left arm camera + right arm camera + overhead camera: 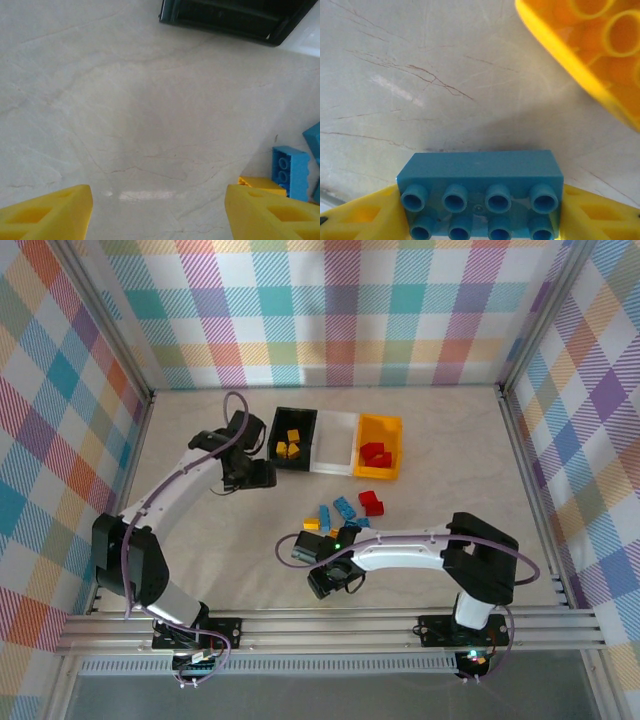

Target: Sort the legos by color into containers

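My right gripper [480, 212] is shut on a blue lego [482, 172], its yellow fingers [365, 217] pressed against both ends, just above the table. A yellow lego [590, 45] lies upside down close ahead. From above, the right gripper [332, 575] sits just below a loose pile of blue legos [345, 508], a red lego [371, 502] and a yellow one [312, 524]. My left gripper [262, 475] stands open and empty beside the black container [277, 440], which holds yellow legos. The white container [333, 445] is bare; the yellow-orange container [380, 421] holds red legos.
In the left wrist view, bare table lies under the left gripper [159, 205], with the black container's corner [225, 20] ahead and a blue lego [290, 172] and a yellow lego [260, 184] to the right. Checked walls enclose the table.
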Robot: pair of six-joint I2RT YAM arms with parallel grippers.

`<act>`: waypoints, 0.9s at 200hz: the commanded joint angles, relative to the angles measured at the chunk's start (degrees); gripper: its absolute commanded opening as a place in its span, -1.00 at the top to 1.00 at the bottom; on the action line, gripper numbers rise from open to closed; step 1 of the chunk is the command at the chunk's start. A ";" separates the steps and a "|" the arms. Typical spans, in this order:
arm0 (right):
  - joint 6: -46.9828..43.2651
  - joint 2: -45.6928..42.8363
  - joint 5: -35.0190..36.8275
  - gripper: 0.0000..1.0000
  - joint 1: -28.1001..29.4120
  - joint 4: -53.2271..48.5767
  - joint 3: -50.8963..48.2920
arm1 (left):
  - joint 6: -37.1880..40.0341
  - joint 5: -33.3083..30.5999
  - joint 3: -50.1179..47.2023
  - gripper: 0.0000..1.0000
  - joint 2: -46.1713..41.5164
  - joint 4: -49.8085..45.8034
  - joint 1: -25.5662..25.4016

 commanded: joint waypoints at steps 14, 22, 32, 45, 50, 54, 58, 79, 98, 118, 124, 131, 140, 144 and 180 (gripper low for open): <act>-4.77 -8.32 1.60 -0.19 -6.73 -5.15 5.94 | -1.70 0.53 -5.67 -0.41 -5.07 1.43 -1.71; -6.52 -9.21 1.50 -0.20 -9.54 -5.75 7.63 | -2.04 -0.03 -7.00 -0.41 -5.77 1.64 -2.62; -8.64 -9.32 1.03 -0.20 -13.67 -6.17 10.62 | -2.70 -1.02 -8.60 -0.41 -6.42 1.82 -4.22; -12.18 -7.84 0.77 -0.21 -18.09 -5.53 14.57 | -3.76 -2.30 -10.35 -0.42 -6.96 2.20 -7.25; -13.58 -6.80 0.49 -0.21 -19.82 -4.89 16.23 | -4.23 -2.72 -10.94 -0.42 -7.05 2.37 -8.18; -14.36 -5.71 0.16 -0.21 -21.15 -4.42 17.52 | -4.67 -3.02 -11.59 -0.42 -7.23 2.56 -9.23; -15.10 -4.50 -0.35 -0.21 -22.56 -4.17 18.83 | -5.18 -3.35 -12.13 -0.42 -7.38 2.80 -10.10; -18.11 3.30 -2.61 -0.22 -28.51 -2.84 26.69 | -7.54 -3.95 -15.36 -0.42 -9.17 4.29 -12.92; -19.75 10.07 -2.89 -0.22 -32.24 -2.42 33.60 | -9.39 -3.53 -18.10 -0.42 -11.21 5.53 -14.78; -20.37 16.05 -4.72 -0.22 -34.66 -2.10 40.27 | -11.25 -3.07 -20.41 -0.42 -11.98 6.87 -16.77; -20.52 17.72 -4.72 -0.22 -35.29 -2.61 42.34 | -11.59 -2.77 -20.89 -0.42 -11.78 7.26 -17.25; -20.59 19.79 -4.75 -0.22 -35.96 -2.99 44.44 | -11.90 -2.65 -21.19 -0.42 -11.24 7.81 -17.85; -20.61 22.17 -4.93 -0.22 -36.79 -3.71 47.02 | -12.31 -2.53 -21.32 -0.42 -10.28 8.67 -18.71; -20.61 23.03 -5.09 -0.23 -37.15 -3.96 48.02 | -12.40 -2.39 -21.33 -0.42 -9.79 9.10 -19.11; -20.87 27.59 -5.96 -0.34 -38.37 -4.85 53.22 | -12.64 -1.33 -20.29 -0.42 -5.14 12.98 -20.98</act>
